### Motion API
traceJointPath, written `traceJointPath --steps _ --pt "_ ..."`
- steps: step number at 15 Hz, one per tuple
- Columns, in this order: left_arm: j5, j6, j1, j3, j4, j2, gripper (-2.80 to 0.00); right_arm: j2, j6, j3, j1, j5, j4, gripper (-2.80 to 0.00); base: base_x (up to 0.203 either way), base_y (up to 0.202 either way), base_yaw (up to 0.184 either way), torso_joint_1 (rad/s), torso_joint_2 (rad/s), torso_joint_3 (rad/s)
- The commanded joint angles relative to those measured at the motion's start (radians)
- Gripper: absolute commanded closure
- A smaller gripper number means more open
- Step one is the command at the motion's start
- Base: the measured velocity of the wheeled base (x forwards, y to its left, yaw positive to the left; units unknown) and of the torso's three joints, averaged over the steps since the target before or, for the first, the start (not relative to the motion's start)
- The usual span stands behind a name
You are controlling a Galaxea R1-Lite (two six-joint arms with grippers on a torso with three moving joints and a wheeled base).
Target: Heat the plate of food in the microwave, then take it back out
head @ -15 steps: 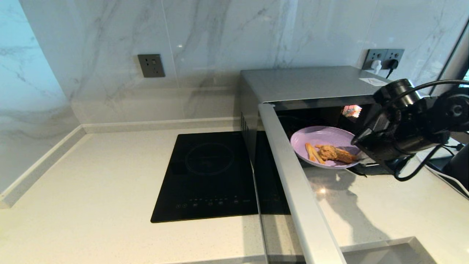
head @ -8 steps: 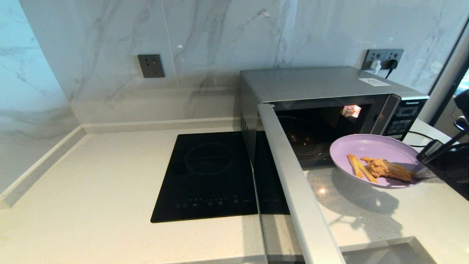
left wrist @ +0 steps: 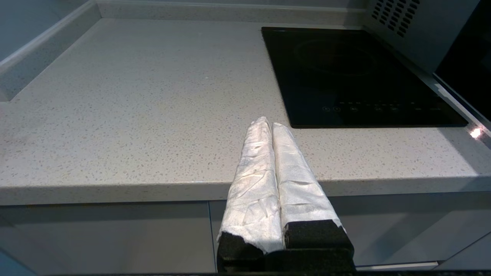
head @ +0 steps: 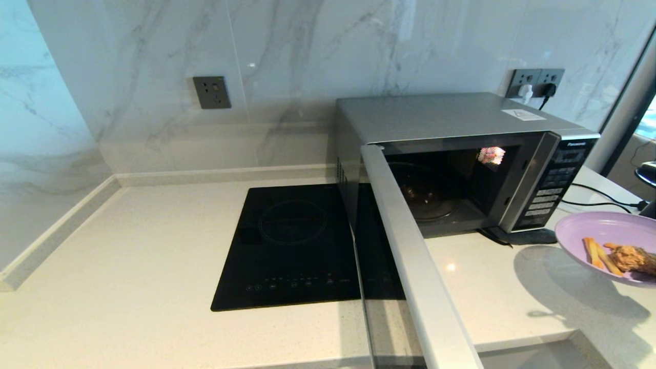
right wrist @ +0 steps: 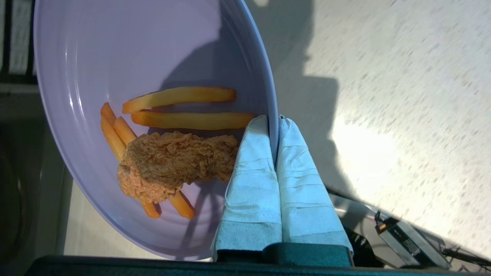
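Carried further right since a moment ago, the plate of food (head: pixel 605 233) now hangs above the counter (head: pixel 154 246), clear of the open microwave (head: pixel 441 118). Right gripper (right wrist: pixel 273 120) pinches its rim; left gripper (left wrist: pixel 267 123), pressed together and empty, waits near the counter's front edge.

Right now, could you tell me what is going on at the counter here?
The right end effector is shut on the rim of the plate of food, holding it above the counter to the right of the microwave. The microwave's door stands wide open and its cavity has no plate in it. The left end effector is shut on nothing and hangs at the counter's front edge, near the black cooktop.
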Motion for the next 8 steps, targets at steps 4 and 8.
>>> traceJointPath --steps 4,8 --pt "0.0 -0.001 0.0 0.0 0.0 0.002 0.0 0.222 -0.058 -0.011 -0.2 0.068 -0.087 0.0 0.0 0.0 0.0 0.0 0.0 0.0" --pt "0.0 -0.001 0.0 0.0 0.0 0.002 0.0 0.366 -0.074 -0.085 -0.281 0.095 -0.105 0.0 0.0 0.0 0.0 0.0 0.0 0.0"
